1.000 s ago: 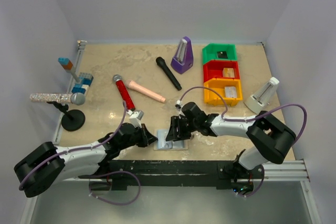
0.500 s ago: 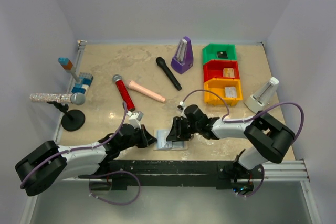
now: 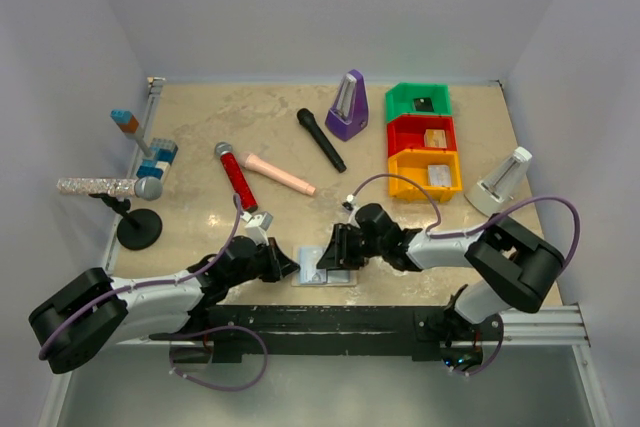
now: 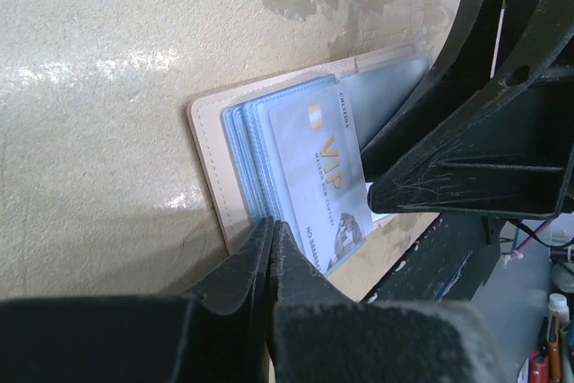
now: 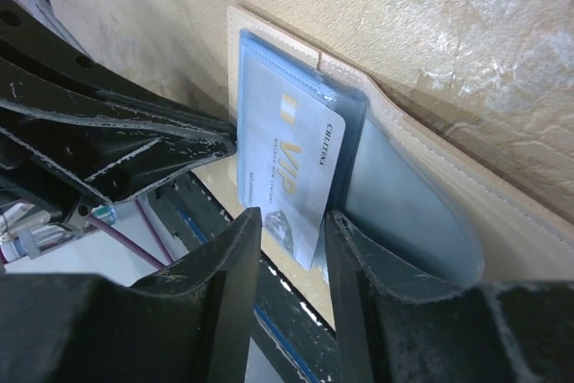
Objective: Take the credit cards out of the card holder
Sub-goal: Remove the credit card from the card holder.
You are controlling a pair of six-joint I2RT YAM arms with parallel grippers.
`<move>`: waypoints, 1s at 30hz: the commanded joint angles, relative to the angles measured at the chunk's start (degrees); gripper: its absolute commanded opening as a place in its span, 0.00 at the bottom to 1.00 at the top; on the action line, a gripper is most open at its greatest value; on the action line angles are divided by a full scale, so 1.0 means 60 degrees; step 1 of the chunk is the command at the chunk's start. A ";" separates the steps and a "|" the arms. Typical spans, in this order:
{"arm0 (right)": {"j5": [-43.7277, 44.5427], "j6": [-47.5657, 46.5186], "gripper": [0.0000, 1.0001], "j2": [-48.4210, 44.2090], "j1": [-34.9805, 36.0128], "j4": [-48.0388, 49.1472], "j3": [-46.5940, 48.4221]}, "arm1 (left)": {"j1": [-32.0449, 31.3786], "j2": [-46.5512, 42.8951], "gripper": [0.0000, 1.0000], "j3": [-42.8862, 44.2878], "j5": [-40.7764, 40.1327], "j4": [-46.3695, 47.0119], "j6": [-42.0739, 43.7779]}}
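Observation:
The card holder (image 3: 325, 270) lies open at the table's near edge, tan edging round light blue sleeves. It also shows in the left wrist view (image 4: 208, 145) and the right wrist view (image 5: 448, 172). A pale VIP credit card (image 4: 327, 181) sticks partly out of a sleeve toward the table edge. My left gripper (image 4: 272, 226) is shut, its tips resting on the holder's left side by the blue sleeves. My right gripper (image 5: 289, 220) is open, its fingers either side of the VIP card's (image 5: 285, 163) protruding end. In the top view the left gripper (image 3: 289, 265) and right gripper (image 3: 328, 259) flank the holder. Other cards are hidden.
The black base rail (image 3: 330, 319) runs just below the holder. Further back lie a red microphone (image 3: 236, 179), a pink cylinder (image 3: 280, 173), a black microphone (image 3: 321, 139), a purple metronome (image 3: 348, 106), stacked green, red and orange bins (image 3: 425, 142), a white stand (image 3: 500, 180) and a microphone stand (image 3: 138, 227).
My right gripper has turned a little and narrowed its opening over the holder's open side. The left arm and the holder have stayed put.

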 commanded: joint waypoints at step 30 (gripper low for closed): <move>-0.0727 0.1044 0.45 0.0784 -0.0024 0.2943 -0.0274 | -0.0049 0.0402 0.00 -0.0515 0.0067 0.0903 -0.0101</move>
